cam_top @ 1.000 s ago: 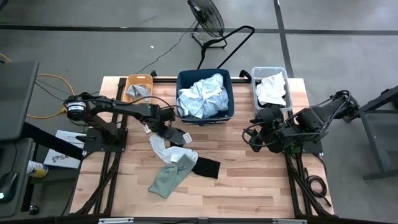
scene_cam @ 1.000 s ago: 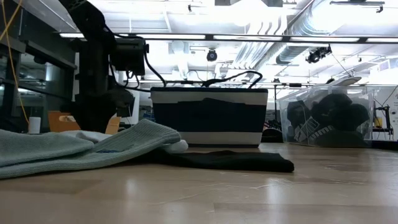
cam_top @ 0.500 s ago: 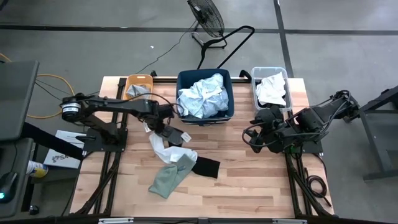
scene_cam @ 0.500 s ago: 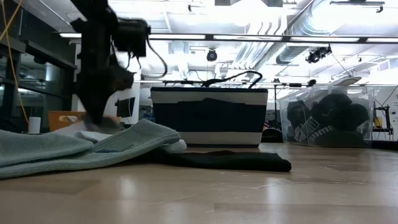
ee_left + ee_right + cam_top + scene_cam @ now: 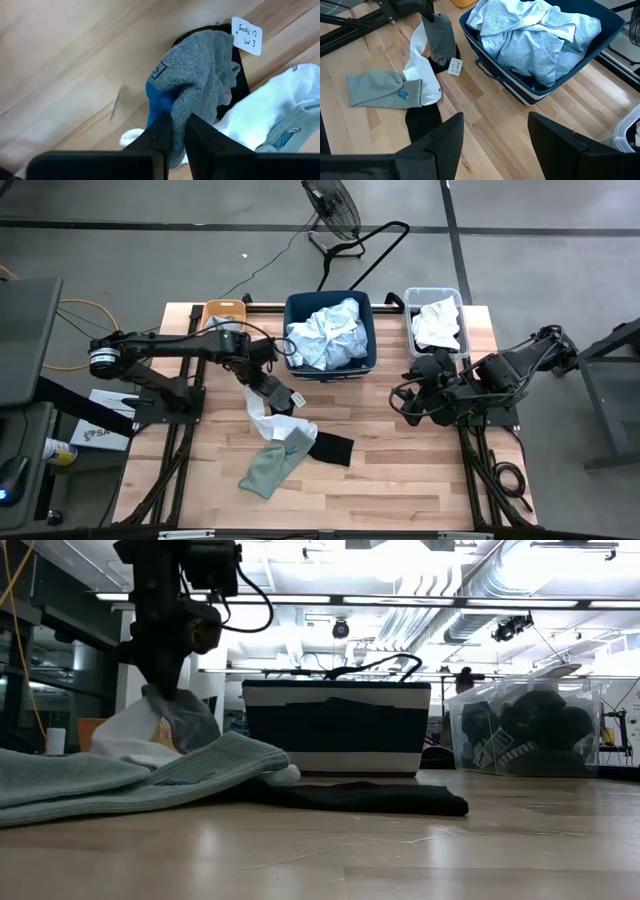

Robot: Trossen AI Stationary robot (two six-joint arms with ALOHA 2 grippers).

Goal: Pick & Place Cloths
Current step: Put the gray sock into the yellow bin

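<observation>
Grey sock [image 5: 200, 75] in left claw [image 5: 175, 127] (seemingly pinched)

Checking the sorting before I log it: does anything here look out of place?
The black sock below the grey one pinched by the left gripper carries a handwritten paper tag. Otherwise nothing stands out; the remaining cloths lie loosely piled on the table.

My wooden table [image 5: 400, 470] carries three bins along the far edge: orange [image 5: 222, 311], navy [image 5: 330, 360], clear [image 5: 436, 340]. Green sock [image 5: 268, 465], white sock [image 5: 262, 420] and black sock [image 5: 333, 448] lie left of centre.
</observation>
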